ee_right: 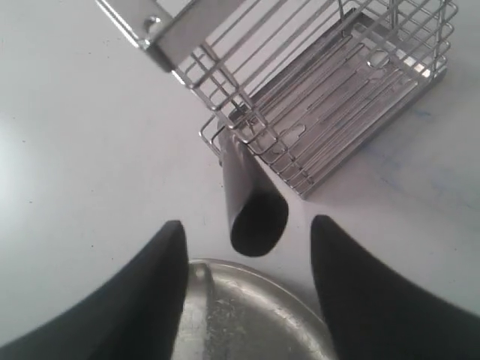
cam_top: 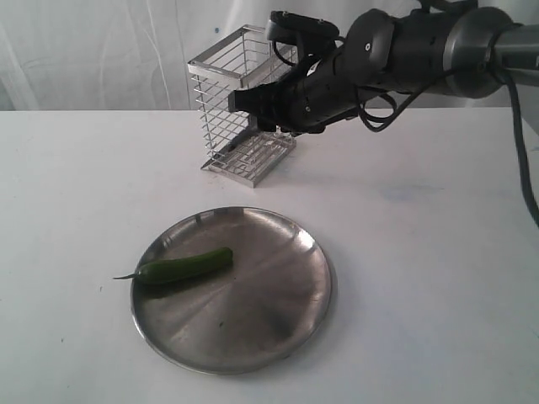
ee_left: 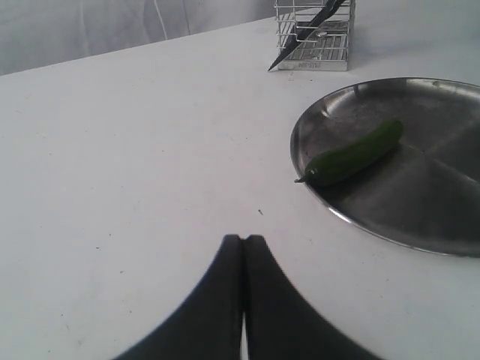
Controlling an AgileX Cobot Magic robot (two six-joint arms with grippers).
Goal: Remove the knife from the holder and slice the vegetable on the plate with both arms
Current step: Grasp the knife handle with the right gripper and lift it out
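The silver wire holder (cam_top: pixel 221 93) stands at the back of the white table. The black knife (ee_right: pixel 247 195) leans in it: its rounded handle end points at the right wrist camera, and its blade tip (ee_left: pixel 279 61) pokes out between the lower bars. My right gripper (cam_top: pixel 253 105) hangs open at the holder's upper front; in the right wrist view its fingers (ee_right: pixel 248 223) flank the handle end without touching it. A green chilli, the vegetable (cam_top: pixel 181 267), lies on the left part of the steel plate (cam_top: pixel 253 316). My left gripper (ee_left: pixel 244 238) is shut and empty above bare table, left of the plate (ee_left: pixel 420 202).
A white curtain hangs behind the table. The right arm (cam_top: pixel 421 42) and its cables reach in from the upper right above the table. The left arm does not show in the exterior view.
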